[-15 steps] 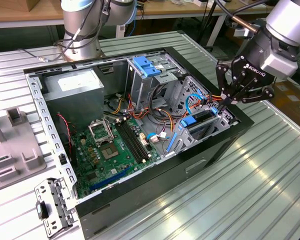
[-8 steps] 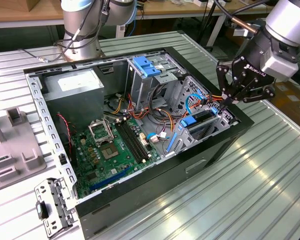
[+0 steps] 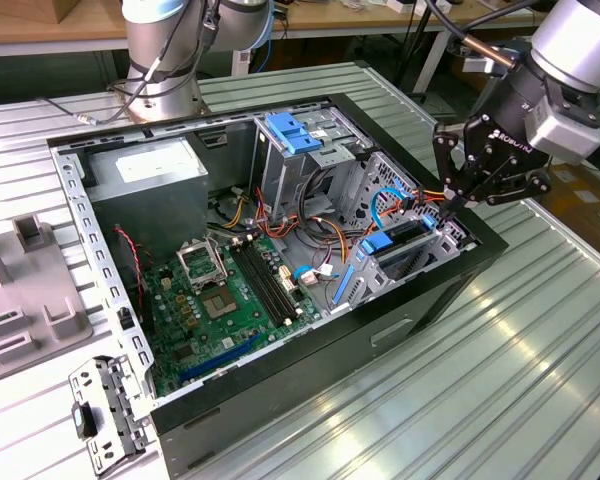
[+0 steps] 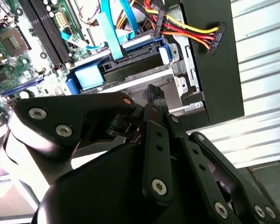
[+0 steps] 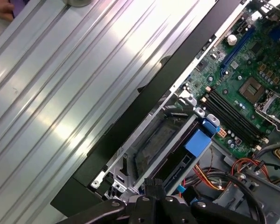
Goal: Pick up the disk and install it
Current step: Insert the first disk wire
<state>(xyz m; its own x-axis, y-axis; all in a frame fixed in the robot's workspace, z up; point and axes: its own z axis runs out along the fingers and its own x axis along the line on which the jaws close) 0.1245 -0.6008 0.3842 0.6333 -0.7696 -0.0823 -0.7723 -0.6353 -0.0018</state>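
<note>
In the exterior view, your claw (image 3: pixel 458 200) is hovering over the corner of the open case (image 3: pixel 280 385) on the exterior view's right, just above the drive cage (image 3: pixel 405 245). The case is lying on its side on the ribbed desk (image 3: pixel 500 380). The disk (image 3: pixel 398 238), showing a blue rail end, is sitting inside that cage, directly under the claw. The fingers are looking drawn together at the tips and holding nothing.

In the second wrist view, the black fingers (image 4: pixel 155 95) are pointing down at the cage beside the disk (image 4: pixel 130 70), where a blue tab and a blue ribbon cable (image 4: pixel 113 39) are showing. A power cable (image 4: pixel 191 35) with red, yellow and black wires is draping over the case wall close by.

In the first wrist view, the disk (image 5: pixel 170 144) is lying within the cage next to the motherboard (image 5: pixel 242 79).

Risks, as I am judging them: pressing down off-centre could jam the disk crooked in its rails, and the loose cables nearby could be snagged or pinched by the fingers.
</note>
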